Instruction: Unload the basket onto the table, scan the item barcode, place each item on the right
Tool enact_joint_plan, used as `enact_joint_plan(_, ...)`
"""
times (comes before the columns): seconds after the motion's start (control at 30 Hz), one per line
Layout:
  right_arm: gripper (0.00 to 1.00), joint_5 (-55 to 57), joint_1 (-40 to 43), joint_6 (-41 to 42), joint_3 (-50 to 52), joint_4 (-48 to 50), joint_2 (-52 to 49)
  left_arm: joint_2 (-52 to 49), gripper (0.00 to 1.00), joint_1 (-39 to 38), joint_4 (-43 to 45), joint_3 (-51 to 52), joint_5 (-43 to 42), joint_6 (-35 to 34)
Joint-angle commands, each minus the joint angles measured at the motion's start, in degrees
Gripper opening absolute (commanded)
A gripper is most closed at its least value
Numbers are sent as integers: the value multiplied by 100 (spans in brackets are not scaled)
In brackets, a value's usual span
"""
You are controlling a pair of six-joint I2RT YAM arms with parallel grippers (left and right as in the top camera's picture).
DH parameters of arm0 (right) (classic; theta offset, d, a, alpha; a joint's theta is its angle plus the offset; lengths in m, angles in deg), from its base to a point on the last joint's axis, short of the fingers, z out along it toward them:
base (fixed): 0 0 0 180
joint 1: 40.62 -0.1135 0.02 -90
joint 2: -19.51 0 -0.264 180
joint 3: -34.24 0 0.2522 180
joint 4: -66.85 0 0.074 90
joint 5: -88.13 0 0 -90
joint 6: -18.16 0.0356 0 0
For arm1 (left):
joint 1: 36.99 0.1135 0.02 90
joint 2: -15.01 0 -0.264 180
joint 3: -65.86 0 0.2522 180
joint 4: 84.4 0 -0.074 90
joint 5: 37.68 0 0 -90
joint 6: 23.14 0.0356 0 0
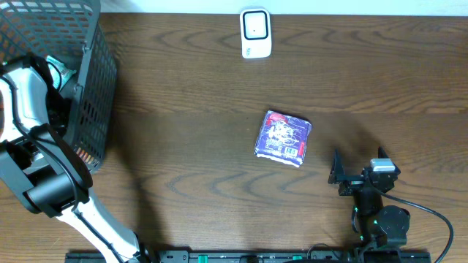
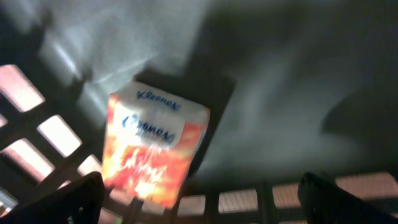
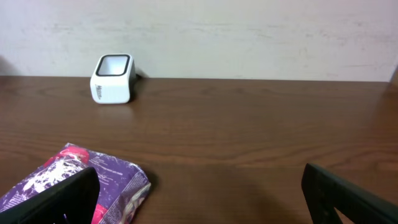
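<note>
While the left hand (image 2: pixel 199 190) hangs wide open inside the basket (image 1: pixel 95 73), facing an orange tissue pack (image 2: pixel 155 146), the purple packet (image 1: pixel 284 136) lies flat mid-worktop (image 1: pixel 183 146), well apart from the scanner (image 1: pixel 256 33). Right hand (image 3: pixel 199 183) sits near the packet, also spread wide, holding nothing.

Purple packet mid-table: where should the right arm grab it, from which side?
Top-down, I'd say: the packet lies flat on the table, so nothing fits under it. Close the open right tool across its left and right edges at the far half, leaving the barcode on the near edge uncovered.
</note>
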Motion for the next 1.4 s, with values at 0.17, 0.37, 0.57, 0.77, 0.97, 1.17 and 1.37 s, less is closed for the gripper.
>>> enact_joint_plan(0.17, 99, 31, -46, -42, 13, -20, 15, -20, 98, 15, 824, 970, 192, -142)
enact_joint_plan(0.37, 99, 31, -46, -42, 13, -20, 15, -20, 59, 15, 1290, 1375, 739, -177)
enact_joint_plan(0.57, 99, 31, -46, -42, 13, -20, 15, -20, 8, 15, 1384, 1513, 767, -177)
enact_joint_plan(0.77, 99, 31, -46, -42, 13, -20, 15, 302, 7, 59, 1139, 876, 730, -177)
enact_joint_plan(0.97, 99, 31, -46, -42, 13, -20, 15, 1241, 7, 109, 1123, -297, 459, -179)
enact_joint_plan(1.17, 99, 31, -46, -42, 13, -20, 15, 2682, 7, 111, 1790, -907, -280, -245)
enact_joint_plan(1.37, 99, 31, -46, -42, 13, -20, 15, 3982, 7, -116, 2374, -905, -1923, -267)
